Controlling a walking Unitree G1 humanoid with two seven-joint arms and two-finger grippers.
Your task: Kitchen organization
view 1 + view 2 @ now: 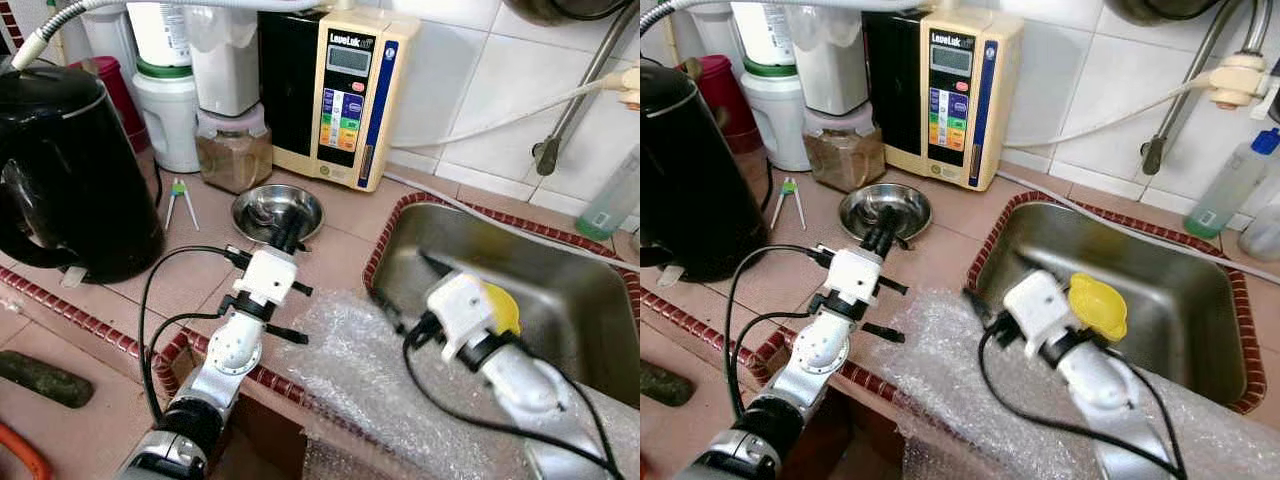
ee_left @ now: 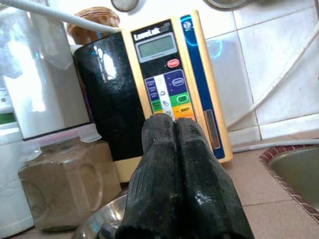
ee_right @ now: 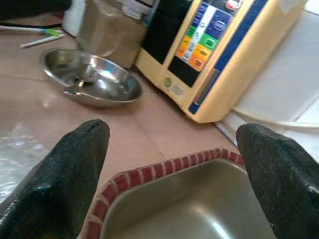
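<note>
A small steel bowl (image 1: 278,210) sits on the tiled counter in front of the cream and black water ionizer (image 1: 345,95). My left gripper (image 1: 289,237) hovers at the bowl's near rim, its two black fingers (image 2: 159,149) pressed shut with nothing showing between them. My right gripper (image 3: 172,144) is open over the left edge of the steel sink (image 1: 570,270), its fingers (image 3: 75,159) spread wide and empty. A yellow plastic piece (image 1: 1098,305) lies in the sink just beyond my right wrist.
A black kettle (image 1: 60,170) stands at the left. A jar of brown powder (image 1: 233,150) and white containers (image 1: 170,110) line the back wall. Green tongs (image 1: 178,195) lie near the bowl. Bubble wrap (image 1: 350,370) covers the counter's front edge. A green bottle (image 1: 610,195) stands far right.
</note>
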